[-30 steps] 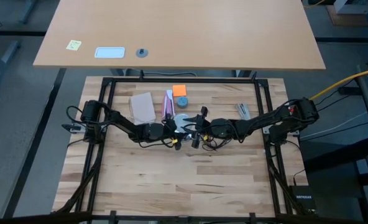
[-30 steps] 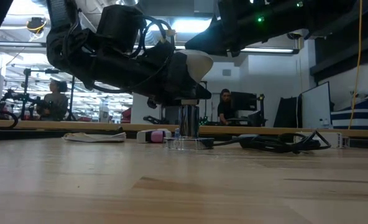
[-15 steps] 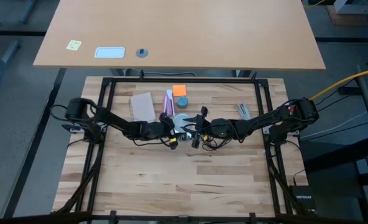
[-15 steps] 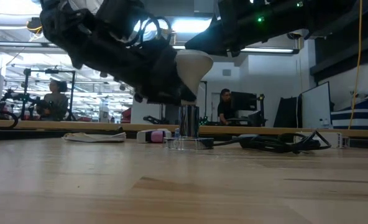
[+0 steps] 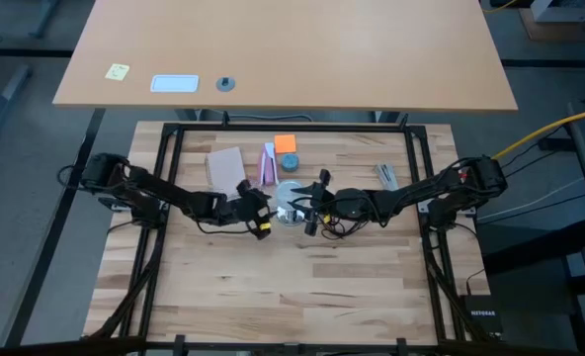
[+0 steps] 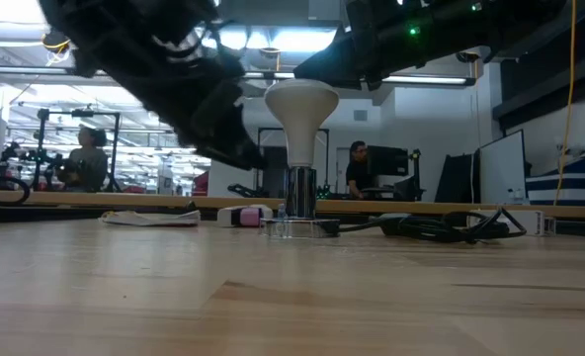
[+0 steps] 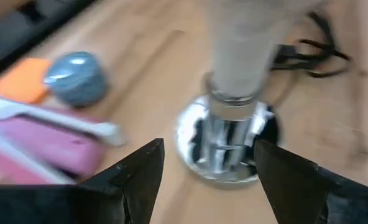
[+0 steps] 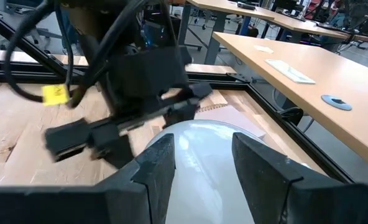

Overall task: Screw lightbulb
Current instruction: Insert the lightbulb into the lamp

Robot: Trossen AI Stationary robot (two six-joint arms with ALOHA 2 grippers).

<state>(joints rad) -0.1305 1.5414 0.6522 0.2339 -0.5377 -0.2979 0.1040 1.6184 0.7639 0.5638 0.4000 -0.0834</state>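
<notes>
spanning most of the high view, the butcher-block table (image 5: 302,287) carries both dark arms, which reach in from its two sides and meet near the middle. beyond it stands a second, paler desk (image 5: 292,49) with a yellow note (image 5: 118,71), a flat white tag (image 5: 174,83) and a small grey knob (image 5: 226,84) on it. in the low view two people sit far back in the room.

next in size come the arms. the left gripper (image 5: 256,212) sits just beside the socket, its fingers (image 7: 140,177) spread apart with nothing between them; in the left wrist view the bulb's neck and the chrome base show in the gap ahead, untouched. the right gripper (image 5: 310,210) lies on the other side of the socket, its two fingers (image 8: 156,171) flanking the white globe; whether they press on it i cannot tell.

behind the socket lie a tan card (image 5: 226,169), a pink-and-white packet (image 5: 268,164), an orange square (image 5: 286,143) and a small blue-grey cap (image 5: 290,161). a small metallic piece (image 5: 385,176) rests further right.

the lightbulb (image 6: 300,111) stands upright near the table's middle, globe up, its narrow neck seated in the silvery socket (image 6: 299,213), whose round base rests flat on the wood. a thin dark cord (image 6: 441,228) trails off from it along the tabletop.
</notes>
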